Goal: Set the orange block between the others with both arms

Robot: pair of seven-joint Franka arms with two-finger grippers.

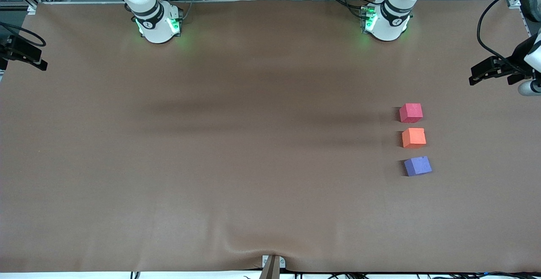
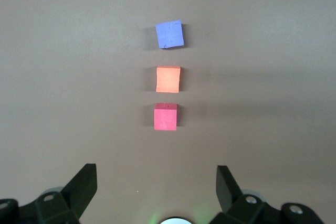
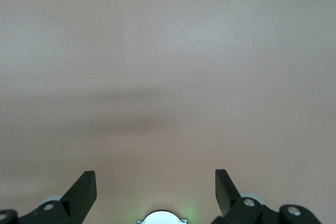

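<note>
The small matte orange foam-like cube [image 2: 168,79], probably light and squashy, best pinched on opposite flat faces, sits between the red-pink [image 2: 165,117] and purple-blue [image 2: 170,34] cubes, ahead of the left gripper's [image 2: 156,184] spread, empty fingers, while the right gripper [image 3: 156,184] gapes over bare table.

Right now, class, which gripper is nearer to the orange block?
Left. The left gripper hangs open, high over the table, with the orange block in its wrist view. The right gripper, also open, sees only bare table; no block appears there.
</note>
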